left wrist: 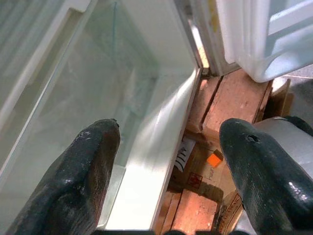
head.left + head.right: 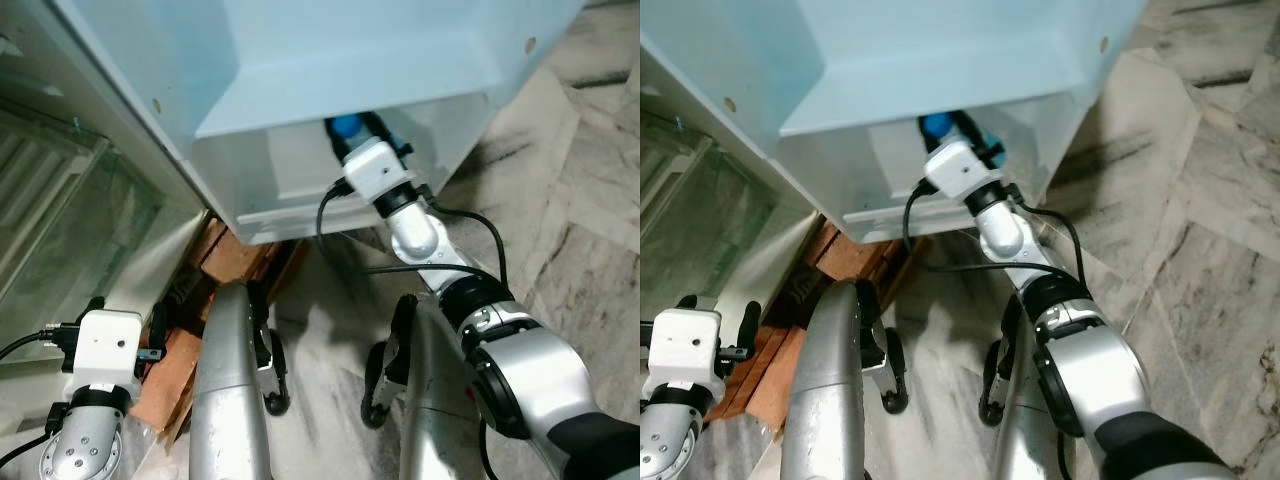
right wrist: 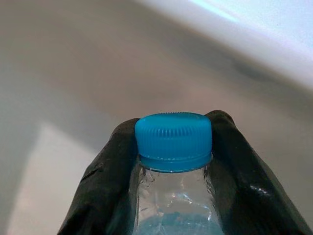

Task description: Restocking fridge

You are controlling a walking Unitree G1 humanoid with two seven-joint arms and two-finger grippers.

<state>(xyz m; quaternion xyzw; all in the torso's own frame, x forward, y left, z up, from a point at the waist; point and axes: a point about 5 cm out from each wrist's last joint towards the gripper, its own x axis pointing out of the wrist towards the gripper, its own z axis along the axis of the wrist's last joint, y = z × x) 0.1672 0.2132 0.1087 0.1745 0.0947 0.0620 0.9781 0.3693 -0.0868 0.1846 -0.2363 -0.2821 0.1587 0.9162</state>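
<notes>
A clear water bottle with a blue cap (image 3: 173, 142) sits between my right gripper's two black fingers (image 3: 105, 169), which are shut on its neck. In the eye views my right arm reaches forward into the lowest translucent door bin (image 2: 250, 190) of the fridge, and the blue of the bottle (image 2: 346, 127) shows just under the bin above, ahead of the white wrist camera. My left gripper (image 1: 166, 134) hangs low at the left, open and holding nothing, in front of the fridge's glass shelves (image 1: 93, 93).
A larger pale blue door bin (image 2: 350, 60) overhangs the lower one. Reddish wooden blocks (image 2: 235, 260) lie under the fridge's base. My silver legs (image 2: 230, 380) stand on grey marble floor (image 2: 570, 200), which extends to the right.
</notes>
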